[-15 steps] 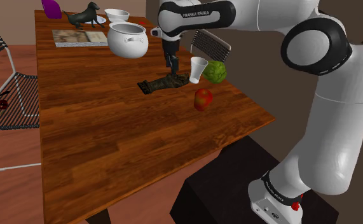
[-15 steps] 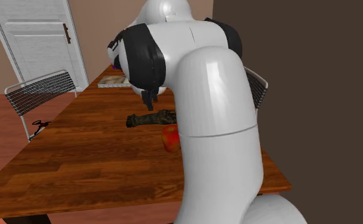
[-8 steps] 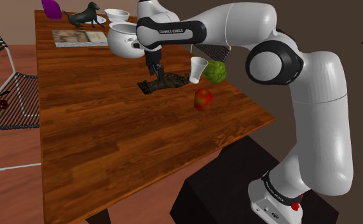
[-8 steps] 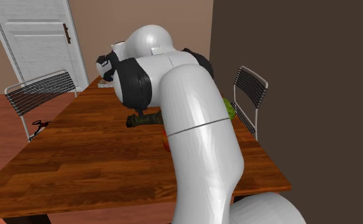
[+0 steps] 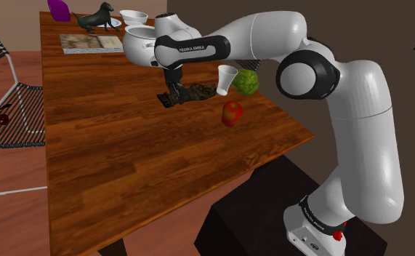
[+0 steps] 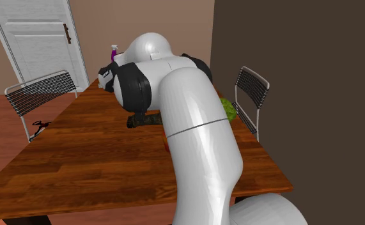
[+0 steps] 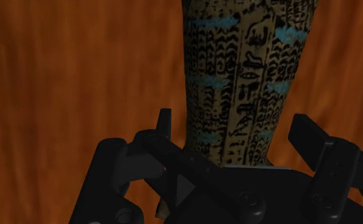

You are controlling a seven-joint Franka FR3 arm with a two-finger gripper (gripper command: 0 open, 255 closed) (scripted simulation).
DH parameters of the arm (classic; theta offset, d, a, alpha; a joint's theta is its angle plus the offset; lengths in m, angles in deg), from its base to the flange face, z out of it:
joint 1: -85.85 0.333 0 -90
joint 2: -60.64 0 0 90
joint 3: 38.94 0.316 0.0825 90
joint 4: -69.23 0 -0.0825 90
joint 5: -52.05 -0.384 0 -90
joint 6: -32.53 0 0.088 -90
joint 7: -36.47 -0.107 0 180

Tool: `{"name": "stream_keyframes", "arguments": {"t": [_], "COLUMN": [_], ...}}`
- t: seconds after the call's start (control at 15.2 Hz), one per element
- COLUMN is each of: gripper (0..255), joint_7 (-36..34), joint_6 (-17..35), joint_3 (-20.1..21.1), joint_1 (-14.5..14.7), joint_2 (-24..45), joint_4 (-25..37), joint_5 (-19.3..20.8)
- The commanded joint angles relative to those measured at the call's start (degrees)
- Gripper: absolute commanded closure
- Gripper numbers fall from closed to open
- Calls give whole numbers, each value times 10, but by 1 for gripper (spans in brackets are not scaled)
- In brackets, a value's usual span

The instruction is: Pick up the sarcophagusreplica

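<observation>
Pot (image 5: 142,45): white, on the table (image 5: 111,160).
Pincer (image 5: 172,94): low over the sarcophagus's end at the shoulder view's left, fingers apart on either side of it, not clasping.
Sarcophagus (image 5: 198,92): lying flat on the table, banded with hieroglyphs.
Cup (image 5: 227,78): white, beside its other end.
Apple (image 5: 232,113): red, near.

1. One wooden counter (image 5: 126,167).
2. One sarcophagus replica (image 5: 198,92), lying mid-counter.
3. Produce, two pieces: one red apple (image 5: 232,113) and one green leafy head (image 5: 248,82), both toward the shoulder view's right.
4. White vessels, three: one cup (image 5: 227,78), one two-handled pot (image 5: 137,49), one bowl (image 5: 134,16).
5. At the far end: one dark dog figurine (image 5: 97,16), one purple object (image 5: 59,8), one flat printed sheet (image 5: 89,43).
6. Wire-backed seats, two: left chair (image 6: 41,91) and right chair (image 6: 254,89).
7. One white door (image 6: 37,38).
</observation>
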Motion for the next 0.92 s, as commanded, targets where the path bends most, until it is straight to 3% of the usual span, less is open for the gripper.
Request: {"name": "stream_keyframes", "arguments": {"t": [0.0,0.07,0.86], "gripper": [0,255,255], "joint_7": [0,-1,2], "joint_6": [4,4,-15], "joint_3": [0,0,0], "joint_1": [0,0,0], "joint_2": [3,1,-5], "joint_4": [-1,-3,11], "joint_5": [0,0,-1]}}
